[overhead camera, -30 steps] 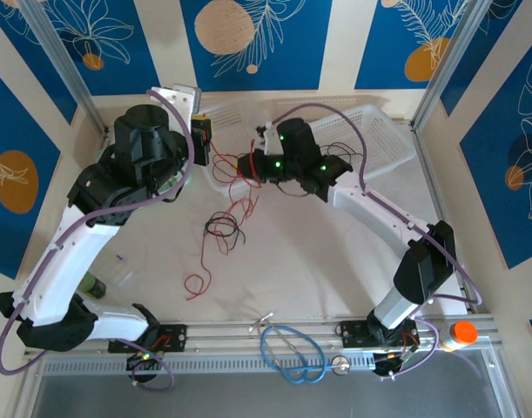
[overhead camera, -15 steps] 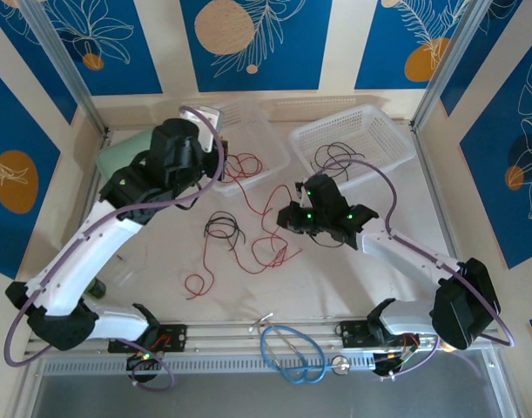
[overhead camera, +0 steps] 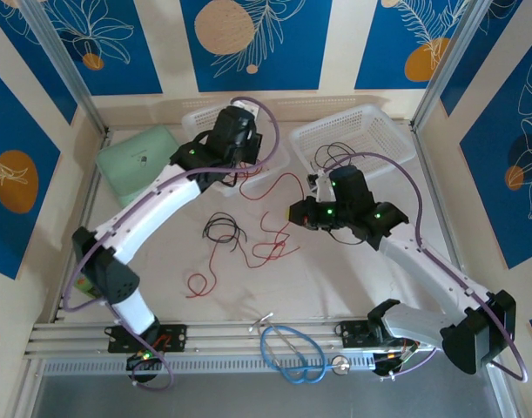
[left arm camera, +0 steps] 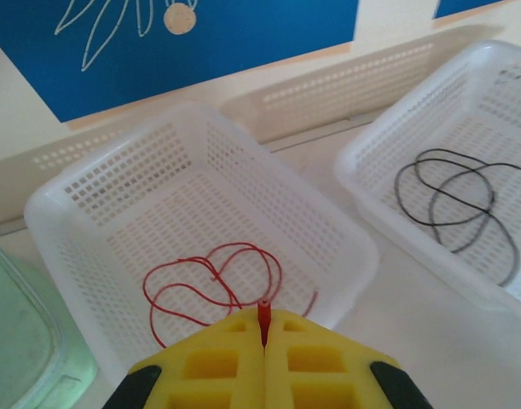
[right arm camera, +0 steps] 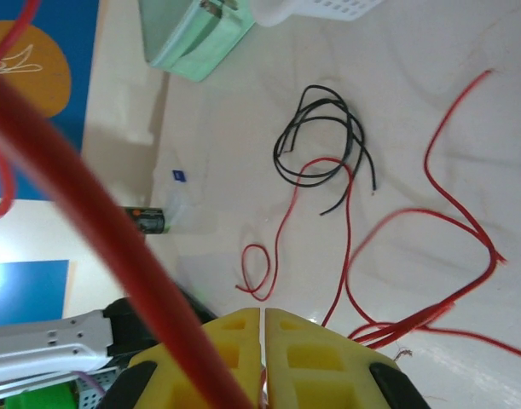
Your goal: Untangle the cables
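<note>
Left gripper (left arm camera: 264, 328), pads squeezing the tip of a red cable (left arm camera: 263, 312), is now reaching over the left basket (left arm camera: 40, 209), farther back than half a second ago. The right gripper (right arm camera: 262, 341), clamping another red strand (right arm camera: 98, 220), is hanging mid-table, away from where it was a second ago. Red loops (left arm camera: 211, 281) are lying in the left basket and a black cable (left arm camera: 452, 200) in the right basket (left arm camera: 356, 155), while a black coil (overhead camera: 222, 228) and red wires (overhead camera: 270, 246) are sprawling on the table (overhead camera: 335, 279).

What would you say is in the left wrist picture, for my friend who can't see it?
The left gripper, with yellow fingers, is shut on the end of a red cable over a white basket holding curly red loops. A second white basket to the right holds a black cable, with a blue wall panel behind.
</note>
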